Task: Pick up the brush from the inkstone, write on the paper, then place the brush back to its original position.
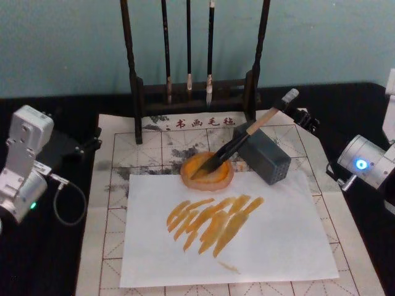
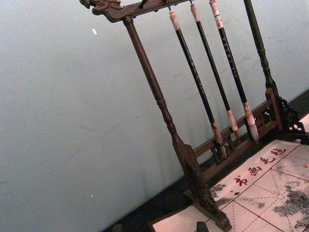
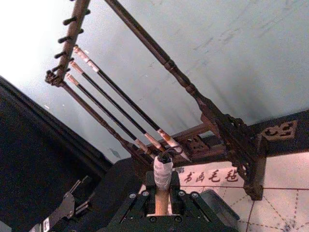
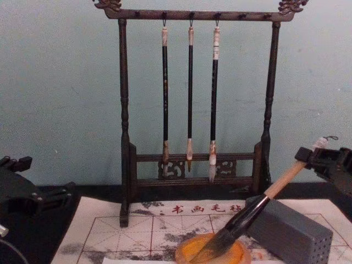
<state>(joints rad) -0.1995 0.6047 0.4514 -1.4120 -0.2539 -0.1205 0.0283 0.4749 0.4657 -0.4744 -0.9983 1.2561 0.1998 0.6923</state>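
— What is laid out, from the biggest thing down?
— A black desk (image 1: 49,259) is covered in the middle by a gridded felt mat (image 1: 105,246). A dark wooden brush stand (image 1: 131,61) is set at the mat's far edge. A white sheet of paper (image 1: 271,246) is laid on the near part of the mat and is marked with orange strokes (image 1: 216,222).
— And the arms?
— The left gripper (image 1: 89,142) is held off to the left of the mat, apart from everything; it is open. The right gripper (image 3: 162,198) is placed at the mat's far right, its jaws closed on the handle of the brush (image 1: 247,132), just below the cord-wrapped end.
— Where is the brush found?
— It is leaned across a grey block (image 1: 268,160), with its dark tip set in the orange inkstone (image 1: 225,179) just beyond the paper. Three thin brushes (image 4: 190,88) are hung from the stand.
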